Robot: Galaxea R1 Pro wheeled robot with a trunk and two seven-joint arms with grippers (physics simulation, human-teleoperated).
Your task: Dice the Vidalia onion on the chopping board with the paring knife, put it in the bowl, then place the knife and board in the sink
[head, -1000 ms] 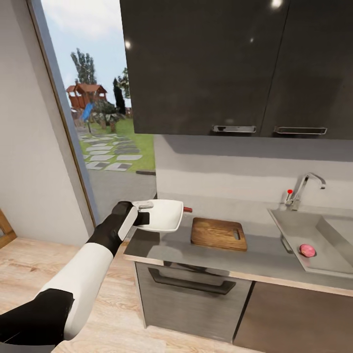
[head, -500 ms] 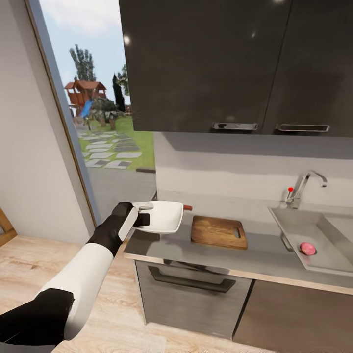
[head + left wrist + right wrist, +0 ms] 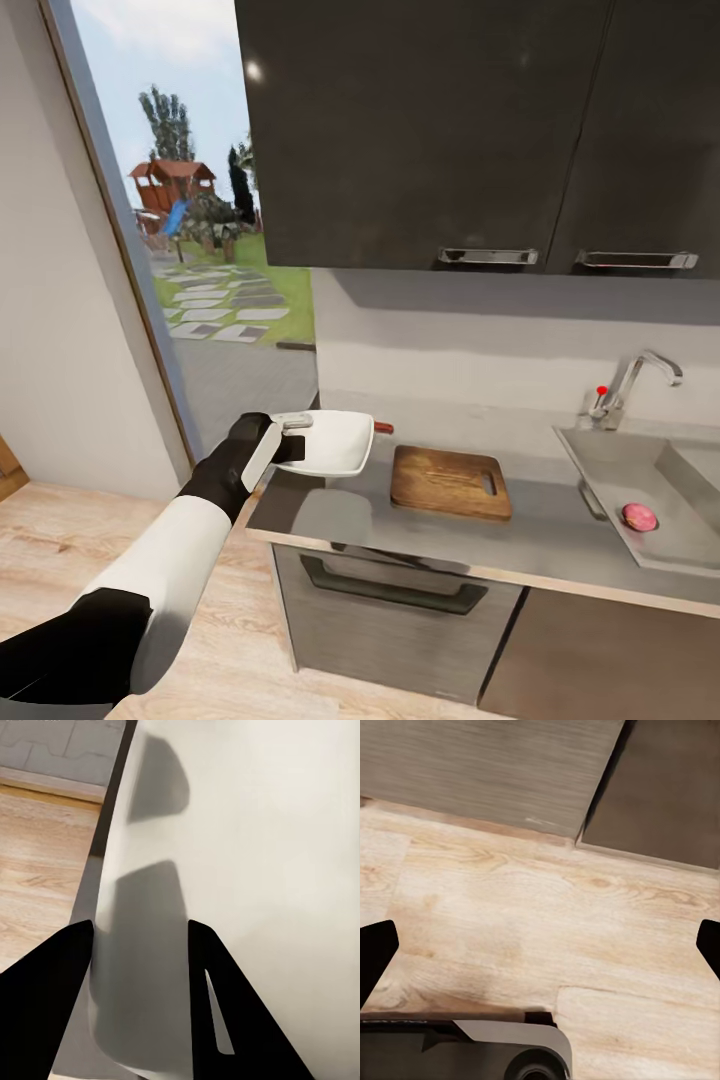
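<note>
My left gripper (image 3: 291, 441) is shut on the rim of the white bowl (image 3: 337, 441), holding it just above the left end of the countertop (image 3: 545, 532). In the left wrist view the bowl (image 3: 247, 870) sits between the dark fingers (image 3: 45, 1005). The red handle of the paring knife (image 3: 383, 428) pokes out behind the bowl. The chopping board (image 3: 448, 482) lies flat to the right of it. The pinkish Vidalia onion (image 3: 639, 516) rests in the sink (image 3: 606, 468) at the far right. My right gripper (image 3: 544, 945) is open over the wooden floor.
Dark wall cabinets (image 3: 430, 130) hang above the worktop. A chrome tap (image 3: 640, 375) with a red knob stands behind the sink. An oven front (image 3: 390, 610) sits under the counter. A glass door (image 3: 190, 230) is at the left. Pale wooden floor (image 3: 547, 922) lies below.
The whole picture has shifted slightly, so the camera has moved. The bowl stays in my left gripper at the same height.
</note>
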